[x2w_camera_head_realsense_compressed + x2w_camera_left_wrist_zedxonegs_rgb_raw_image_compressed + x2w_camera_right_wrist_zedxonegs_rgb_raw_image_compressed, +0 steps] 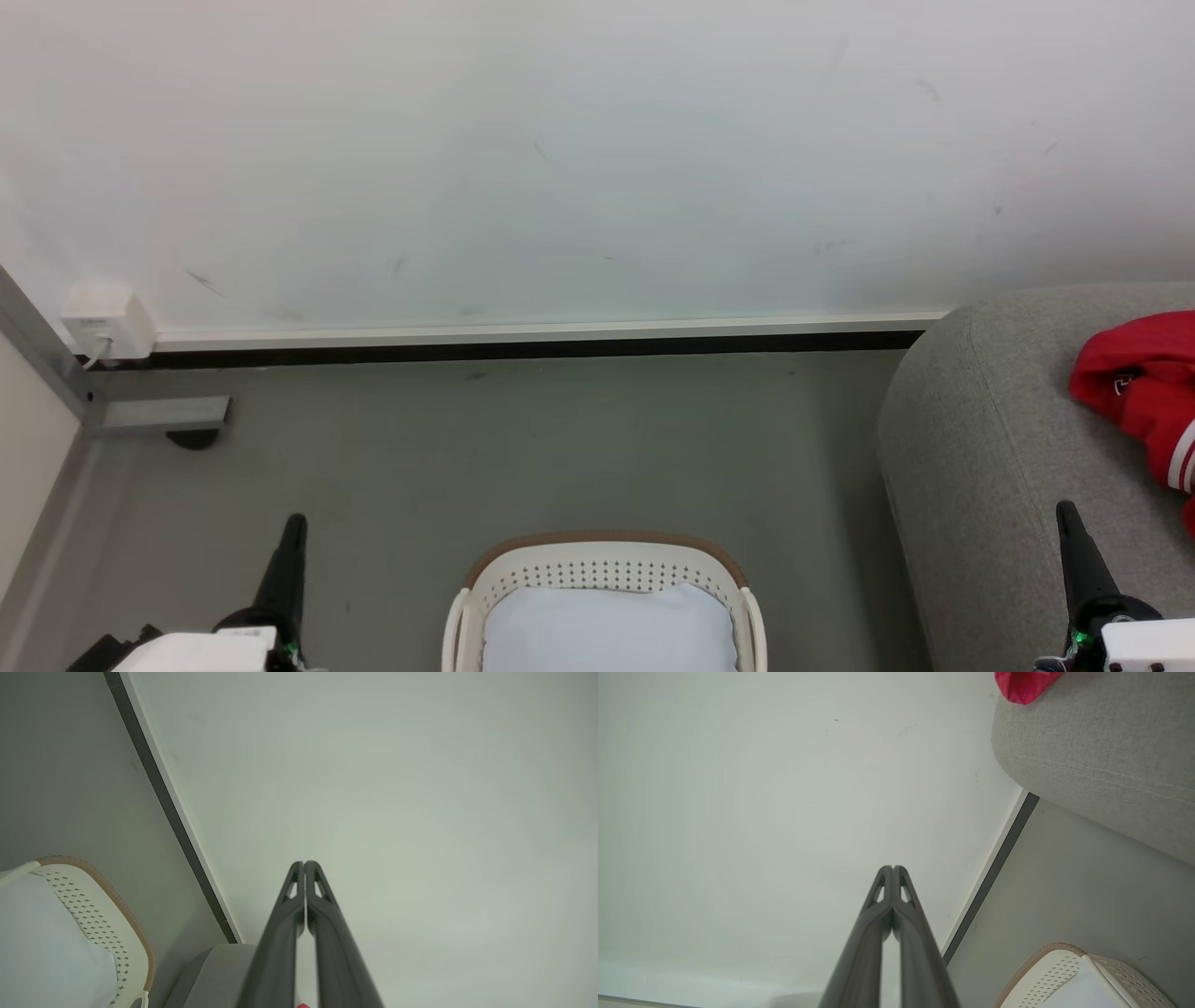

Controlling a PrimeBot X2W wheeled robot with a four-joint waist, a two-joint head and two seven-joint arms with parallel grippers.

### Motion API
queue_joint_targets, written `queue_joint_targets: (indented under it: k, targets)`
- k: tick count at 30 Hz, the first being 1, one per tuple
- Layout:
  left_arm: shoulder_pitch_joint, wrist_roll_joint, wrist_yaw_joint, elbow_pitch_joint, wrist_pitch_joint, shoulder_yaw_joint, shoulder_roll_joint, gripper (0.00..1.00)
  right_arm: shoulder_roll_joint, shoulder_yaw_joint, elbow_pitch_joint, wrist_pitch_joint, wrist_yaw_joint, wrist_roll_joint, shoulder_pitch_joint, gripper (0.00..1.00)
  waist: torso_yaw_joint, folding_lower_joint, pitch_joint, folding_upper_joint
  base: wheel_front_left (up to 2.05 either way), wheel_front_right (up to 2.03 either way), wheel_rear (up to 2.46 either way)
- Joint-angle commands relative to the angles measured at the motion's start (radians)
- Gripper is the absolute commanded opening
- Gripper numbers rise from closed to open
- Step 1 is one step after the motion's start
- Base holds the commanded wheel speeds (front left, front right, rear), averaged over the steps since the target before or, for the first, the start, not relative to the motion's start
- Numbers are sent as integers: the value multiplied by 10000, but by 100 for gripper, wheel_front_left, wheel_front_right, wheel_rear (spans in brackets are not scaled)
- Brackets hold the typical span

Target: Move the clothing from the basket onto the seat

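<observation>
The cream-white basket (607,565) with a brown rim stands on the floor at the bottom middle, a pale blue-white liner in it. At the right is the grey woven seat (980,448), with a red garment (1144,392) lying on it. My left gripper (295,519) points up at the lower left, shut and empty, left of the basket. My right gripper (1066,509) is shut and empty over the seat's front part. In the wrist views both grippers (304,862) (893,867) show tips pressed together, with the basket (93,914) (1059,963) and seat (1101,756) nearby.
A white wall (560,159) with a skirting board and dark gap (523,350) runs across the back. A white socket box (105,322) sits at the left by a grey metal frame (56,373). Grey floor (560,448) lies between wall, basket and seat.
</observation>
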Motion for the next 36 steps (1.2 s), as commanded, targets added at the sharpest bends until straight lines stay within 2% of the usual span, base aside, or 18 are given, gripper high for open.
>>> queue_joint_targets:
  k: [1, 24, 36]
  targets:
    - [-128, -127, -55, -70, 75, 42, 87, 0, 6, -69, -6, 68, -17, 152, -137, 0, 2, 0, 0, 0, 0, 0, 0]
    - [-192, -1756, -74, -174, 491, 98, 94, 0, 62, -320, 42, 505, -21, 1547, -233, 0, 54, 0, 26, 0, 0, 0, 0]
    - [-189, -1724, -75, -170, 486, 94, 91, 0, 71, -330, 42, 502, -21, 1486, -231, 0, 54, 0, 26, 0, 0, 0, 0]
